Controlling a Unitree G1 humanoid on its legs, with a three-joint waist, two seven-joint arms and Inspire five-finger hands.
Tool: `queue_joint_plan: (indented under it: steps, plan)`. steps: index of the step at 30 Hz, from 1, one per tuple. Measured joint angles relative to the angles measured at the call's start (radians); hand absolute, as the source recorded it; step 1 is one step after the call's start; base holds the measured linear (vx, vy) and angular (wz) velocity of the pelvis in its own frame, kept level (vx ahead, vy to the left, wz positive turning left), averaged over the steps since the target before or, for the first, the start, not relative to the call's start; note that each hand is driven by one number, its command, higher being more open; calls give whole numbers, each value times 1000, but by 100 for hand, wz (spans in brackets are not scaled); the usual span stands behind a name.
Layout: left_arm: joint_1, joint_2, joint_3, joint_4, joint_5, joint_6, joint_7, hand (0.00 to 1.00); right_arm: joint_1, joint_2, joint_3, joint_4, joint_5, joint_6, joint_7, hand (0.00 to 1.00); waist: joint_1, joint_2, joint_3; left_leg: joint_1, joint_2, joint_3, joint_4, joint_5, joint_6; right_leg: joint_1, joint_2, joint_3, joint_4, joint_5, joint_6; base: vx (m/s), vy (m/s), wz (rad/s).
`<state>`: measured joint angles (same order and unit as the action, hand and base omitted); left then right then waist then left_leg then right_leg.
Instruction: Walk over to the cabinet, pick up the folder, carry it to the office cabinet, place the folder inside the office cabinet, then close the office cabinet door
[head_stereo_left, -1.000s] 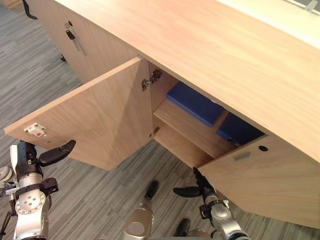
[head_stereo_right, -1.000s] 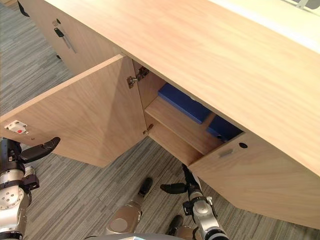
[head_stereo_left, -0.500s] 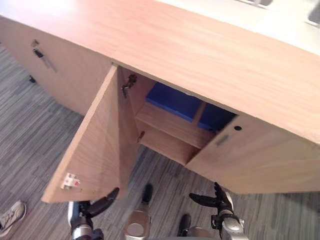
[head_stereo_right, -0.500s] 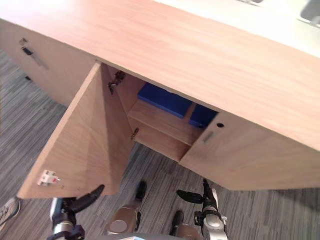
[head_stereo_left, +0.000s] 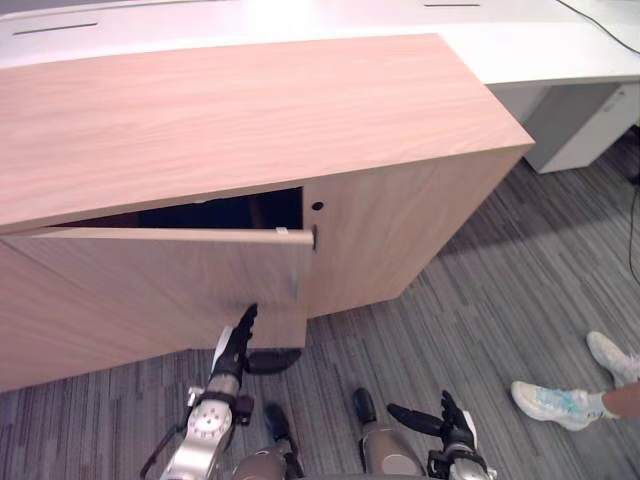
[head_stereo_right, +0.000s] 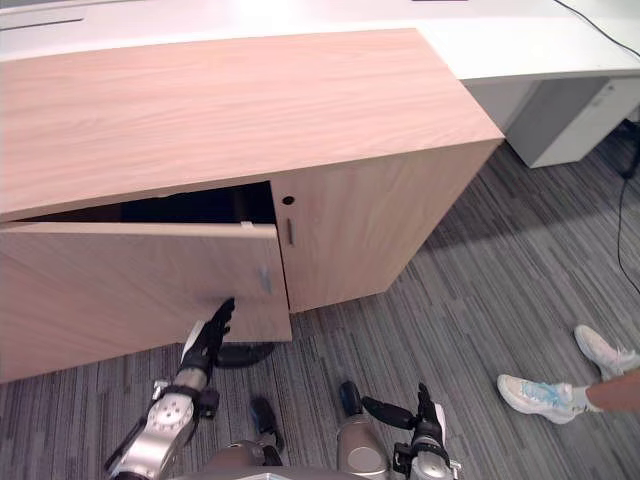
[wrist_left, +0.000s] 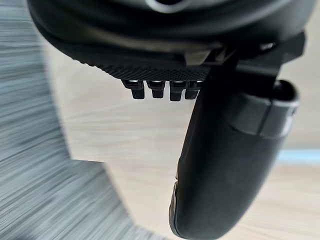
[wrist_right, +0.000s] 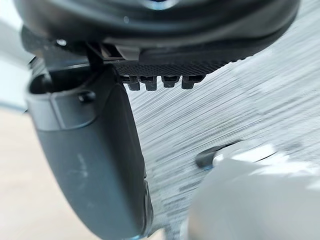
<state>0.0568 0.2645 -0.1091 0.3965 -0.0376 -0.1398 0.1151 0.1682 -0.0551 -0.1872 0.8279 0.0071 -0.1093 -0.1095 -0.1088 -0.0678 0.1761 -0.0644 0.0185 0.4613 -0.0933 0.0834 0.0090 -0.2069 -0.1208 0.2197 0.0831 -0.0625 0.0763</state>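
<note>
The left hand (head_stereo_left: 233, 352), fingers straight, pressed the nearly shut office cabinet door (head_stereo_left: 150, 280) at 11 o'clock; the right hand (head_stereo_left: 450, 430) hung relaxed. A closing push seemed needed.

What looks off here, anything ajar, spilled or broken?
Only the cabinet door: it stands ajar, a dark gap behind its top edge, not flush with the panel beside it. The left hand, fingers straight, is at its lower face. Nothing spilled or damaged; a person's shoes are on the carpet nearby.
</note>
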Motion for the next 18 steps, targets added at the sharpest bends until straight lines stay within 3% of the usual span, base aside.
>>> queue_joint_plan:
  steps: [6, 10, 13, 14, 18]
  plan:
    - [-72, 75, 61, 42, 2, -5, 12, 100, 0, -32, 6, 10, 0, 0, 24, 100, -4, 14, -9, 7, 18, 10, 0, 3, -5, 6, 17, -3, -15, 2, -3, 10, -25, -12]
    - [-108, 105, 85, 89, 30, -8, 14, 100, -2, -41, 20, 11, 0, 0, 30, 100, 1, 26, -15, 9, 18, -16, -1, 5, -8, 32, 18, -16, -38, 15, -21, 101, -12, 18]
    - [-99, 84, 85, 88, 30, -12, 13, 100, -4, -40, 20, 23, 0, 0, 31, 100, 13, 28, -17, 20, 9, -49, -1, -2, -7, 58, 10, -30, -38, 48, -18, 129, -13, 35]
    - [-76, 71, 89, 79, 29, -16, 13, 100, -7, -40, 20, 28, 0, 0, 31, 100, 15, 28, -17, 29, 4, -60, -1, -6, -9, 70, 5, -33, -37, 78, -11, 135, -17, 36]
    - [50, 6, 107, 62, -19, -38, -7, 100, -50, -42, 12, 29, 3, -1, 29, 100, 37, 50, -28, 40, 10, -75, 0, -9, -4, 102, 12, -49, -69, 94, 22, 170, -44, 5]
